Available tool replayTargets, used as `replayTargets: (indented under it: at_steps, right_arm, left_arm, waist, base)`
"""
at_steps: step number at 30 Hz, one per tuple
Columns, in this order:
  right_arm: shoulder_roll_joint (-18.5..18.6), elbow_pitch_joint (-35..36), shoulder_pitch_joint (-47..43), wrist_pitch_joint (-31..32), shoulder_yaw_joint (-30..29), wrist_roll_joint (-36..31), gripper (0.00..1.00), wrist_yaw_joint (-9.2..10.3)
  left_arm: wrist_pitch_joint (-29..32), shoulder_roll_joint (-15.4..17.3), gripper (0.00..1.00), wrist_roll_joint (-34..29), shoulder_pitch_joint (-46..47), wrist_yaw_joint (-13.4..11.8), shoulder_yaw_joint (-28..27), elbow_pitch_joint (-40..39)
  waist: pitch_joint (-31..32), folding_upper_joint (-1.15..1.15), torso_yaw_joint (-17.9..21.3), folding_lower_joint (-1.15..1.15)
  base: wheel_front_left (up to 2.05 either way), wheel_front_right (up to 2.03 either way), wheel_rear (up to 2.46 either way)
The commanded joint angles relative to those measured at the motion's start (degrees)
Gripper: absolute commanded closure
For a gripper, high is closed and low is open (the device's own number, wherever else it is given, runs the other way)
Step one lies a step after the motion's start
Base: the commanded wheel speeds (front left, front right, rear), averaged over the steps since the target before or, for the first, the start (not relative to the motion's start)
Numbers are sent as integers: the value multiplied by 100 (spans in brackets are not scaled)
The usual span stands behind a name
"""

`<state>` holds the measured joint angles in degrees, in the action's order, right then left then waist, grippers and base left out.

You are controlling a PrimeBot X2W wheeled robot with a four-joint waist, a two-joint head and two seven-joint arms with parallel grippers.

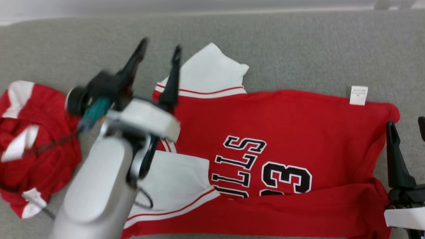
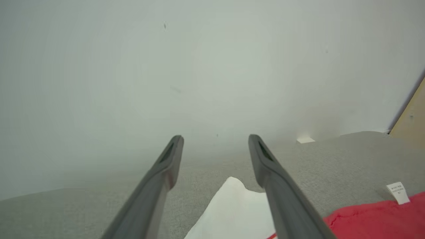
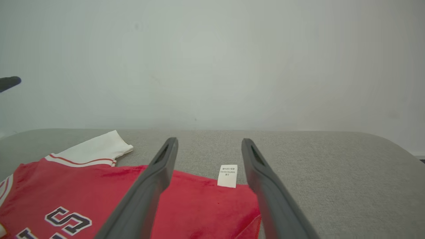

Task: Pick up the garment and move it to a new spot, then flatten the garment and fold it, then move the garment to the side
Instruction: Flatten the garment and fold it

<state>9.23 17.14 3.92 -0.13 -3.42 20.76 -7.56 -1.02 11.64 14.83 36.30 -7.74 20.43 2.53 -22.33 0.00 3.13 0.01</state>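
Head view shows a grey padded surface (image 1: 298, 49) running across the whole frame, with the garment (image 1: 292, 119), a red jersey with black-and-white lettering, spread over the centre and right. A long red strip along the bottom of the frame is folded up over the lower part of the number. A second red garment (image 1: 36, 139) lies crumpled at the left edge, apart from the jersey.

The left gripper (image 1: 161, 46) hangs over the upper white sleeve (image 1: 212, 69) at upper centre-left, fingers spread wide and holding nothing. Its own wrist view confirms the gap, with the sleeve tip (image 2: 232, 209) lying loose below and between the fingers. The right gripper (image 1: 406, 124) sits at the right edge beside the jersey's hem end, also fully spread and empty. In its wrist view the small white label (image 3: 227, 176) shows between its fingers.

The jersey looks light, thin and limp, so it will likely sag and crease from any single pinch, and its smooth knit may slide on the grey cover. The best holds are probably doubled edges: the seam where the lower white sleeve (image 1: 176, 182) meets the body, and the hem corner near the label (image 1: 359, 95), with both ends gripped at once to keep the fold straight.
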Motion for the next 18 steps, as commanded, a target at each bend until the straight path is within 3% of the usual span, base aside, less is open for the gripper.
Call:
replayTargets:
  at_steps: [1, 9, 18]
  right_arm:
    - [35, -42, 116, -45, 28, 23, 0, 15]
    - [88, -290, 437, -207, 203, 121, 0, 15]
    - [213, -662, 678, -297, 218, 226, 0, 15]
  left_arm:
    - [52, -39, 0, 26, 276, 87, 29, 280]
    - [342, -505, 0, 177, 1882, 678, 387, 2812]
    - [723, -650, 0, 268, 2679, 820, 498, 4915]
  waist:
    - [-299, 0, 148, -1]
    - [-731, 0, 373, -1]
    - [-886, 0, 493, -1]
  base:
    - [0, 0, 0]
    - [0, 0, 0]
    - [0, 0, 0]
